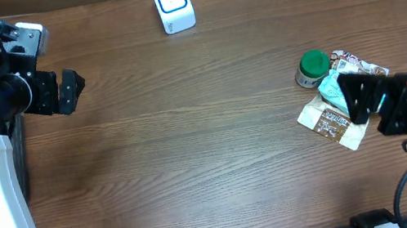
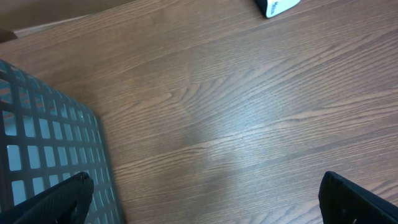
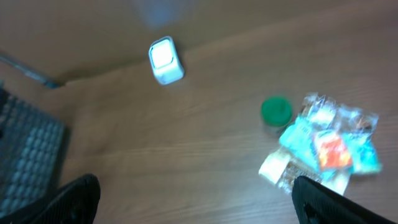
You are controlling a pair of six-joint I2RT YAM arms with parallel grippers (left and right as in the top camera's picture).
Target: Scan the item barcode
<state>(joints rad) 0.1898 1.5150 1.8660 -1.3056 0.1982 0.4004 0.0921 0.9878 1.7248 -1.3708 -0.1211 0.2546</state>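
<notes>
The white barcode scanner (image 1: 172, 3) with a blue-ringed window stands at the far middle of the table; it also shows as the scanner (image 3: 165, 60) in the right wrist view, and its edge (image 2: 277, 6) in the left wrist view. At the right lies a pile of items: a green-lidded jar (image 1: 312, 68), a teal snack packet (image 1: 337, 87) and a brown-and-white packet (image 1: 327, 120). My right gripper (image 1: 353, 99) hovers open high above the pile, holding nothing. My left gripper (image 1: 74, 90) stands open and empty at the far left.
A grey mesh basket (image 2: 43, 149) sits at the left edge, below the left arm, and shows as the basket (image 3: 28, 155) in the right wrist view. Bare wood tabletop (image 1: 209, 146) lies between the arms.
</notes>
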